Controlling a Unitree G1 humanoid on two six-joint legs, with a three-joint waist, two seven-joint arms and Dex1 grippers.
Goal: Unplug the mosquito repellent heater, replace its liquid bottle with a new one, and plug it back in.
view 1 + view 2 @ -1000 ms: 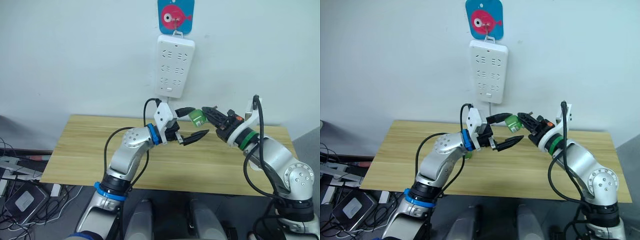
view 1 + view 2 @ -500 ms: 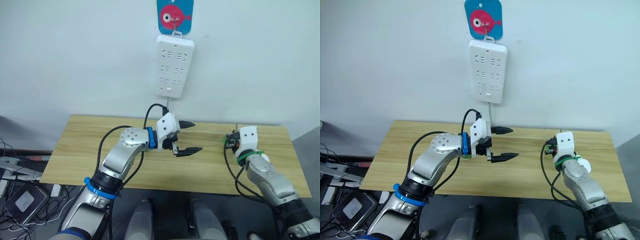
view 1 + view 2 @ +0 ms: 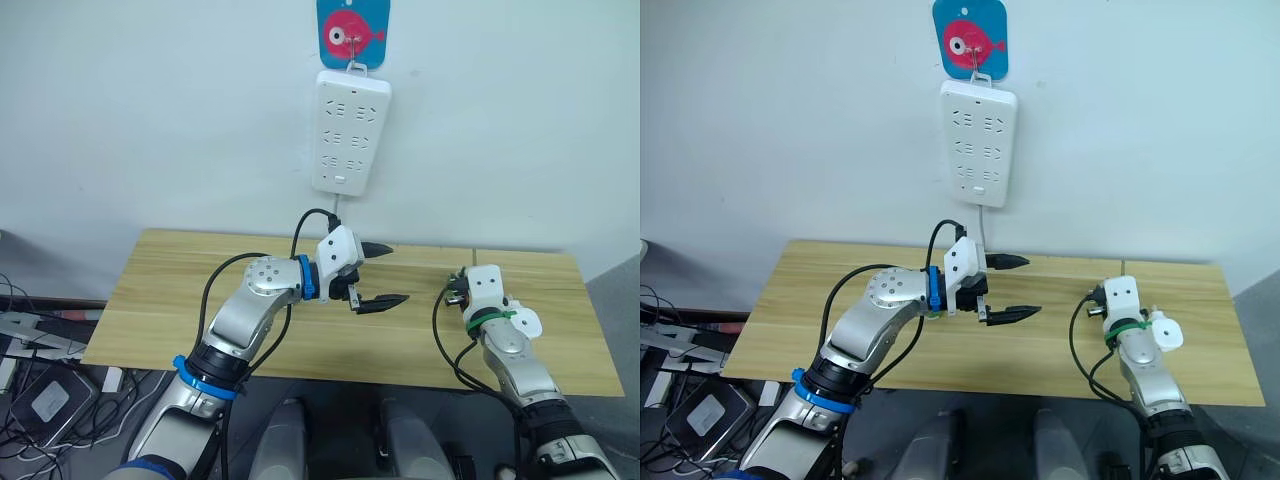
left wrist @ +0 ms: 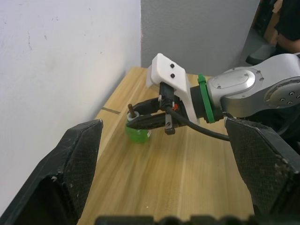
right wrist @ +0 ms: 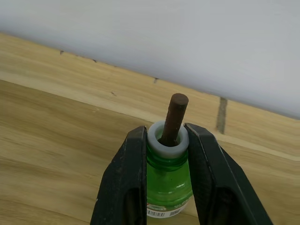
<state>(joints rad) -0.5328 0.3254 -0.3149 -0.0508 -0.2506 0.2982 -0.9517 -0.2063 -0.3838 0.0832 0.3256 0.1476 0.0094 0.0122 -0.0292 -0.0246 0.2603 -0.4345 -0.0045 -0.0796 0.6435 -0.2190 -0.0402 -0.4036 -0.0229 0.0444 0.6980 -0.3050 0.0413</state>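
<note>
Right end effector [image 5: 161, 187] grips the green liquid bottle [image 5: 168, 180] by its white neck, standing it on the table [image 5: 56, 140] near the wall. Small, light, smooth, likely slippery; neck is the best hold. Left end effector [image 3: 378, 275] hovers open, well apart.

A light wooden table [image 3: 180, 300] stands against the white wall, its planks running lengthwise with the joints showing near the back edge. Most of its top is bare wood. Among the things on it is a small green bottle [image 5: 168, 176] with a white neck and a brown wick poking up, standing upright near the back edge toward the right end. From the left wrist view the bottle [image 4: 137, 133] sits just short of the wall, its base seemingly on the wood.
</note>
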